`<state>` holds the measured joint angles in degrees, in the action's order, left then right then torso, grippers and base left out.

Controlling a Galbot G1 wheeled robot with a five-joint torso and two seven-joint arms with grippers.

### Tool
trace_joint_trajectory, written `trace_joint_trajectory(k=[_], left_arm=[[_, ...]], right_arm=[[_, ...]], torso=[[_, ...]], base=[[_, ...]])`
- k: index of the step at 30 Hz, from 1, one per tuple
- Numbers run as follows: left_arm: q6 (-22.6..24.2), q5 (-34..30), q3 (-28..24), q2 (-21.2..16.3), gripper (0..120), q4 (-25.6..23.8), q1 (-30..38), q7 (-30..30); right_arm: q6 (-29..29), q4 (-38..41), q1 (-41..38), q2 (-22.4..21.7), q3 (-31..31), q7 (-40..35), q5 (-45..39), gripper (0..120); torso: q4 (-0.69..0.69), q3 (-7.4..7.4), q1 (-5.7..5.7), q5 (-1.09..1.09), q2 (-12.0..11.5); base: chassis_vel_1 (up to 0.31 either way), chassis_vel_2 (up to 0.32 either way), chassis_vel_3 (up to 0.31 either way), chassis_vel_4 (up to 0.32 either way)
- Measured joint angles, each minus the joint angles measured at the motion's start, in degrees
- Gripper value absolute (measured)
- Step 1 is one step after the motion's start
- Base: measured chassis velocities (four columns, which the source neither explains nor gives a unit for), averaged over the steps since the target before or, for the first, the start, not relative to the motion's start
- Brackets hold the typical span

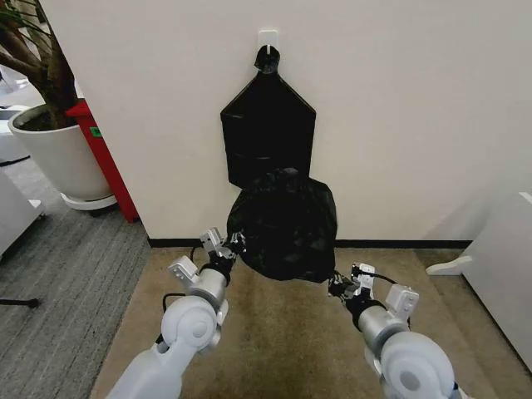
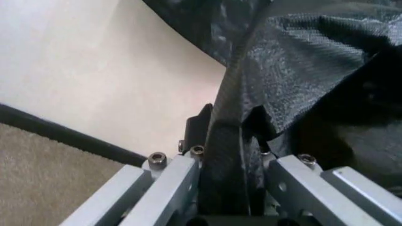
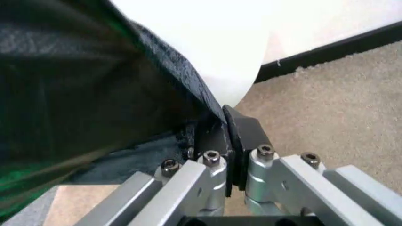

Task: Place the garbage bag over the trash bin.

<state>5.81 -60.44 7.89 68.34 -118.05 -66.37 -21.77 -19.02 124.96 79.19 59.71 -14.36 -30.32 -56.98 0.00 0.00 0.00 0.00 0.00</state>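
Two pincers hold the garbage bag [image 1: 283,224] stretched between them above the carpet, close to the wall. Left pincer [image 1: 235,247] is clamped on the bag's left edge, and right pincer [image 1: 336,284] is clamped on its lower right edge. A flat black bundle of bags [image 1: 268,125] hangs on the wall just behind.

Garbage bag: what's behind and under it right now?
Behind the garbage bag hangs the flat black bag bundle on the wall. Below is tan carpet. Anything directly beneath stays covered.
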Motion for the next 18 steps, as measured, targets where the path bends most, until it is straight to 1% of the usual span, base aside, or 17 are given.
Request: trace_joint_trajectory(k=[4,6,9,10,11,13,14,15,18], left_arm=[[0.6,-0.1,-0.01,-0.28,3,-0.58,-0.48,0.0],[0.79,-0.09,-0.07,-0.3,3,-0.67,-0.75,0.05],[0.79,0.23,-0.07,-0.22,3,-0.41,-0.72,0.15],[0.78,0.55,-0.06,-0.19,3,-0.05,-0.6,0.21],[0.74,1.06,-0.05,-0.19,3,0.38,-0.41,0.28],[0.68,1.42,-0.03,-0.18,3,0.64,-0.24,0.39],[0.29,2.64,0.08,-0.22,3,1.7,0.61,0.76],[0.29,2.64,0.08,-0.22,3,1.7,0.61,0.76],[0.02,3.3,0.18,-0.37,3,2.71,1.66,0.77]], right_arm=[[0.04,-1.94,-0.57,0.64,-0.04,0.75,0.58,0],[0.43,-3.3,-0.65,1.23,-0.11,1.7,2.5,0],[1.08,-3.2,0.33,1.38,-0.34,3.65,4.36,0],[1.42,-2.79,1.05,1.32,-0.43,4.78,5.59,2],[1.97,-2.21,1.91,1.16,-0.42,5.87,7.39,8],[2.51,-1.82,2.53,0.98,-0.36,6.67,9.06,10],[5.13,-0.92,4.6,0.21,-0.33,11.01,15.74,21],[5.13,-0.92,4.6,0.21,-0.33,11.01,15.74,21],[8.82,-0.51,6.97,-1.03,-0.68,16.36,22.99,32]], torso=[[0.0,0.0,0.0,-0.01,0.0],[0.01,0.0,0.0,0.0,0.0],[0.0,-0.01,0.0,0.0,0.0],[0.01,0.0,0.0,0.0,0.0],[0.0,-0.01,0.0,-0.01,0.0],[0.0,-0.01,0.0,-0.01,0.0],[0.0,-0.01,0.0,-0.01,0.0],[0.0,-0.01,0.0,-0.01,0.0],[0.0,-0.01,0.0,-0.01,0.0]], base=[[0.0,0.0,0.0,0.0],[0.0,0.0,0.0,0.0],[0.0,0.0,0.0,0.0],[0.0,0.0,0.0,0.0],[0.0,0.0,0.0,0.0],[0.0,0.0,0.0,0.0],[0.0,0.0,0.0,0.0],[0.0,0.0,0.0,0.0],[0.0,0.0,0.0,0.0]])
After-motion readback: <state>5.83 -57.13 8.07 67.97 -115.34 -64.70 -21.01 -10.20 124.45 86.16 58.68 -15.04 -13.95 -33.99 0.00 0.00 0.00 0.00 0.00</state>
